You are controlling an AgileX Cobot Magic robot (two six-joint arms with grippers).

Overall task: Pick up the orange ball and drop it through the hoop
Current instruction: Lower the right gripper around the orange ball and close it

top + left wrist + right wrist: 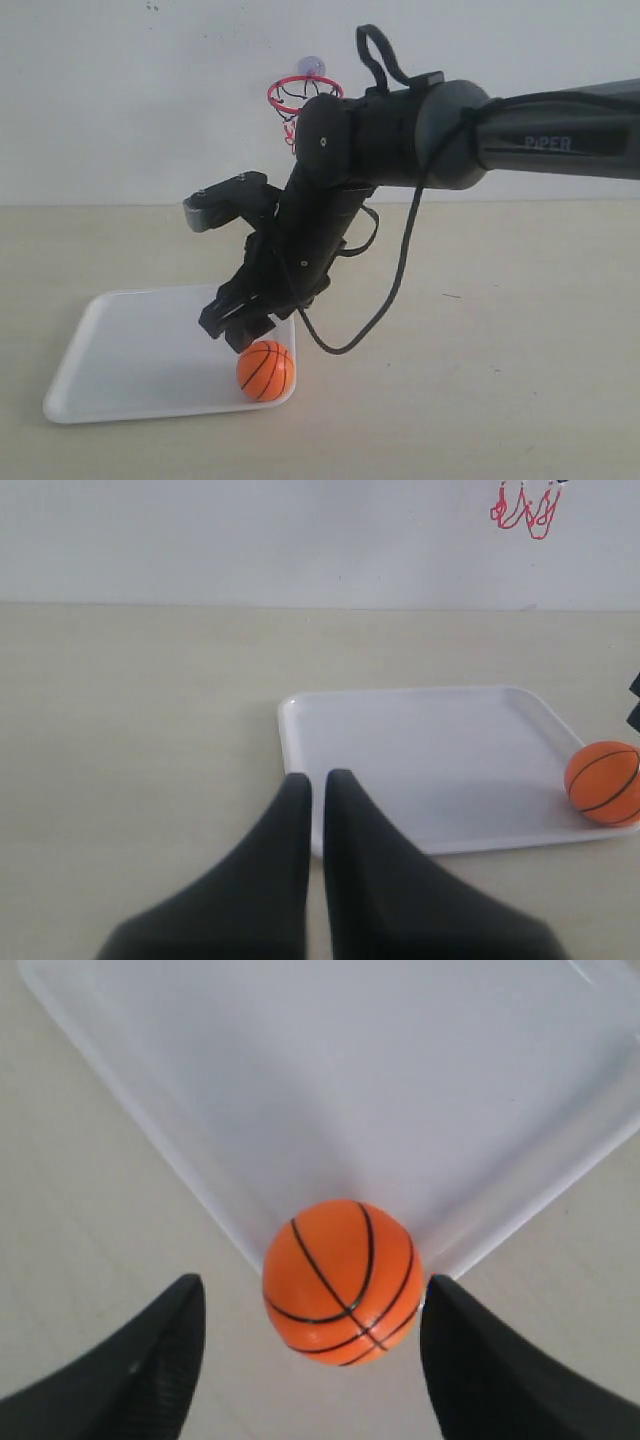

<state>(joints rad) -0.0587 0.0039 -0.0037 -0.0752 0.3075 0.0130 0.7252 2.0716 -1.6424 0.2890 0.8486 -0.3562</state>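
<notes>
The orange ball [265, 370] [343, 1281] [604, 782] rests in the near right corner of a white tray [130, 350]. Just above it hangs my right gripper [245, 330] [312, 1295], open, one finger on each side of the ball; the finger on the wrist view's right looks close to it, and I cannot tell if it touches. The hoop [303, 100], red ring with a string net, sticks to the back wall behind the right arm; its net [525, 505] shows in the left wrist view. My left gripper [317, 778] is shut and empty, raised well back from the tray.
The white tray [420, 760] [400, 1080] lies on a beige table. A black cable [400, 270] loops down from the right arm. A white wall stands at the back.
</notes>
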